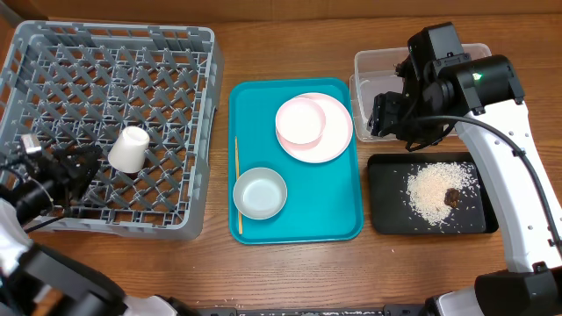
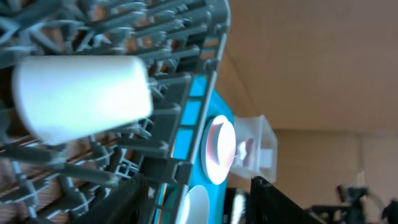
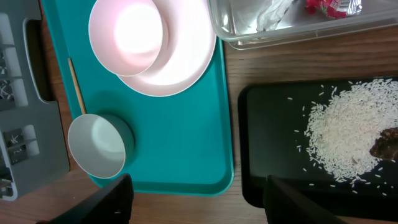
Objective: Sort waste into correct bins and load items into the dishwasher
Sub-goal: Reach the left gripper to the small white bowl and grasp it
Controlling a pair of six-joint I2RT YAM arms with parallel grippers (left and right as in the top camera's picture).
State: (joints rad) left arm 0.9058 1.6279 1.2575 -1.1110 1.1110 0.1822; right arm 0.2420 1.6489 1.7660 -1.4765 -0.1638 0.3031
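The white cup (image 1: 129, 149) stands upside down in the grey dish rack (image 1: 105, 53); it also shows in the left wrist view (image 2: 81, 96). My left gripper (image 1: 88, 165) (image 2: 196, 205) is open and empty just left of the cup. On the teal tray, the pink bowl (image 1: 300, 120) rests on the large plate (image 1: 338, 132), with the grey bowl (image 1: 260, 193) and wooden stick (image 1: 237, 184) nearby. My right gripper (image 1: 386, 114) (image 3: 199, 205) is open and empty. The clear tub (image 3: 298, 34) holds the red wrapper (image 3: 329, 6) and paper scrap (image 3: 267, 15). The black tray (image 1: 386, 211) holds rice (image 1: 439, 189) and the brown lump (image 1: 451, 197).
The teal tray (image 1: 334, 219) lies between the rack and the two bins. The right arm hangs over the clear tub and hides part of it in the overhead view. Bare wooden table runs along the front edge.
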